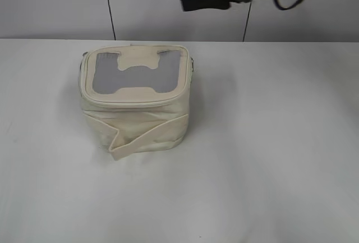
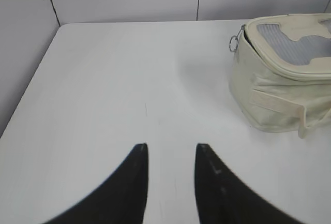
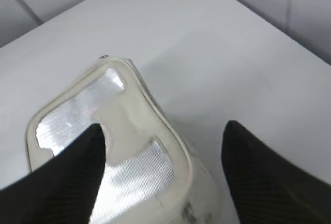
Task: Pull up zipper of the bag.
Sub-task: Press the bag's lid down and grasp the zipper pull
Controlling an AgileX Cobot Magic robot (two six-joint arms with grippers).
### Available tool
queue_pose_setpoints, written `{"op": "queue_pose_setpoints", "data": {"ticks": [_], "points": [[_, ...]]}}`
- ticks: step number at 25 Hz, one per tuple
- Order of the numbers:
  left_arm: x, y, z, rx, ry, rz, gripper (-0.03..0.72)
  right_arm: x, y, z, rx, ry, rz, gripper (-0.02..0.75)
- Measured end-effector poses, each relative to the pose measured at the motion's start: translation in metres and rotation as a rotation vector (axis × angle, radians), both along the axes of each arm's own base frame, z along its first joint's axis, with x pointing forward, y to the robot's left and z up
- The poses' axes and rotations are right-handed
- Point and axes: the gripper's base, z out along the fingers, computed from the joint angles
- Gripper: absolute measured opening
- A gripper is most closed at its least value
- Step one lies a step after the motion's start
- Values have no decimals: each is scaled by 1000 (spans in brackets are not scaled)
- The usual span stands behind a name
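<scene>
The cream-beige bag (image 1: 134, 117) stands upright on the white table, left of centre, its lid with grey panels facing up. The zipper (image 1: 129, 102) runs round the lid rim. In the left wrist view the bag (image 2: 279, 89) is at the right edge, with a silver ring hanging at its far left corner. My left gripper (image 2: 170, 149) is open and empty over bare table, well left of the bag. My right gripper (image 3: 164, 128) is wide open beyond the bag's back right corner, not touching it. It shows high up in the exterior view (image 1: 190, 0).
The flat cream strap (image 1: 148, 136) sticks out along the bag's front side. The white table (image 1: 269, 159) stretches to the right and front of the bag. Grey wall panels (image 1: 168, 1) stand behind the table's far edge.
</scene>
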Motion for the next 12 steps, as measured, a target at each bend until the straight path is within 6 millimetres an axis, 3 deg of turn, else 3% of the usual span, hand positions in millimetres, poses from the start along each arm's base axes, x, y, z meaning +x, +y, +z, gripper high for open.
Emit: {"op": "queue_pose_setpoints", "data": {"ticks": [6, 9, 12], "points": [[0, 0, 0, 0, 0, 0, 239, 13, 86, -17, -11, 12, 175, 549], [0, 0, 0, 1, 0, 0, 239, 13, 111, -26, -54, 7, 214, 549], [0, 0, 0, 2, 0, 1, 239, 17, 123, -41, -66, 23, 228, 549]]}}
